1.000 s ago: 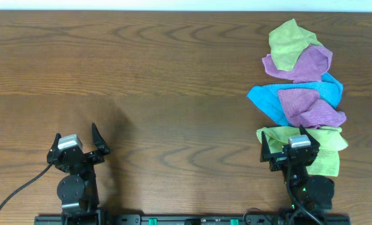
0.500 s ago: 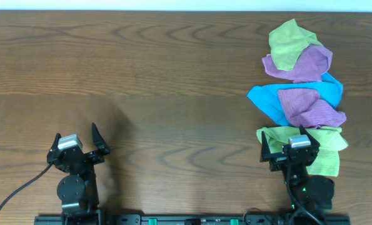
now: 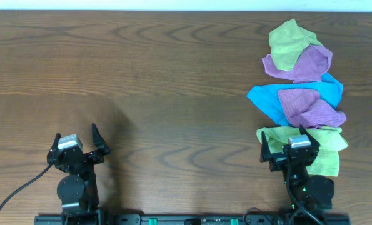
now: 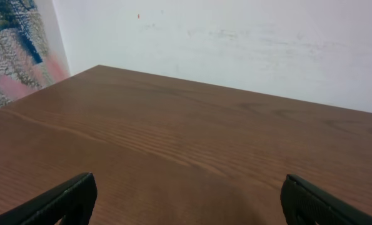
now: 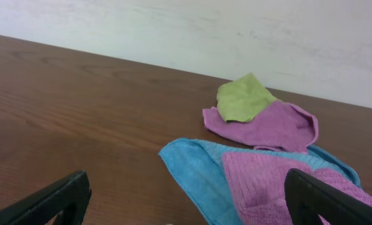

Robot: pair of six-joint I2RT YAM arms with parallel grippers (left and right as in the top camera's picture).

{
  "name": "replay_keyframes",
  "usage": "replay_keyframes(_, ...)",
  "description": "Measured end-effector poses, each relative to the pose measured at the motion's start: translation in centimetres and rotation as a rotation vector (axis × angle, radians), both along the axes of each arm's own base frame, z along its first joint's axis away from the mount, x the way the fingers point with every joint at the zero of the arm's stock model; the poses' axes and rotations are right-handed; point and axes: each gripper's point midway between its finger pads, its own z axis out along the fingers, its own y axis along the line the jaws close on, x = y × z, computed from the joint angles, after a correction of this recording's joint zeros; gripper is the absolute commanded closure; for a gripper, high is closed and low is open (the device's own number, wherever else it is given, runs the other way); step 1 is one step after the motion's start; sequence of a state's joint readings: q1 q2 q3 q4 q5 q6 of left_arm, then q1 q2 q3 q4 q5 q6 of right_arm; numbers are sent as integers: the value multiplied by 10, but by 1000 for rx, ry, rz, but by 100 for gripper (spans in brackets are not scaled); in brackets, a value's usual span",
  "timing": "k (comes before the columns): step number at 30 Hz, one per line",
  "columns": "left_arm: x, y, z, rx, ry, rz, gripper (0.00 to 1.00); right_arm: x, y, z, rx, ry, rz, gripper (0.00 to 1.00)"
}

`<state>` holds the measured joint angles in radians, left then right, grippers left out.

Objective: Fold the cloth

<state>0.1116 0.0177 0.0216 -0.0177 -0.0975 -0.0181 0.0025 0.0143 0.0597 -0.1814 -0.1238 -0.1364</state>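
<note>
Because the fold looks not yet begun, both arms sit low at the bottom edge, left gripper [image 3: 76, 132] and right gripper [image 3: 282, 134] spread wide and empty, while the cloth [image 3: 328, 156] lies crumpled at lower right, partly under the right gripper and touching a purple cloth [image 3: 311, 109].

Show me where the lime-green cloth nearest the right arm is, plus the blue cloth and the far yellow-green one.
lime-green cloth [image 3: 329, 156], overhead view, on its uncovered right-hand part.
blue cloth [image 3: 264, 99], overhead view, on its left corner.
yellow-green cloth [image 3: 286, 42], overhead view, on its middle.
</note>
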Motion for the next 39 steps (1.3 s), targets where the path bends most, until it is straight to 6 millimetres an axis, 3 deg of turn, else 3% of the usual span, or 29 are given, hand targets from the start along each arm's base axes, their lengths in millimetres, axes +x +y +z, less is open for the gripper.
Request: replay_keyframes(39,0,0,0,0,0,0,5,1,0,5,-1,-22,0,1)
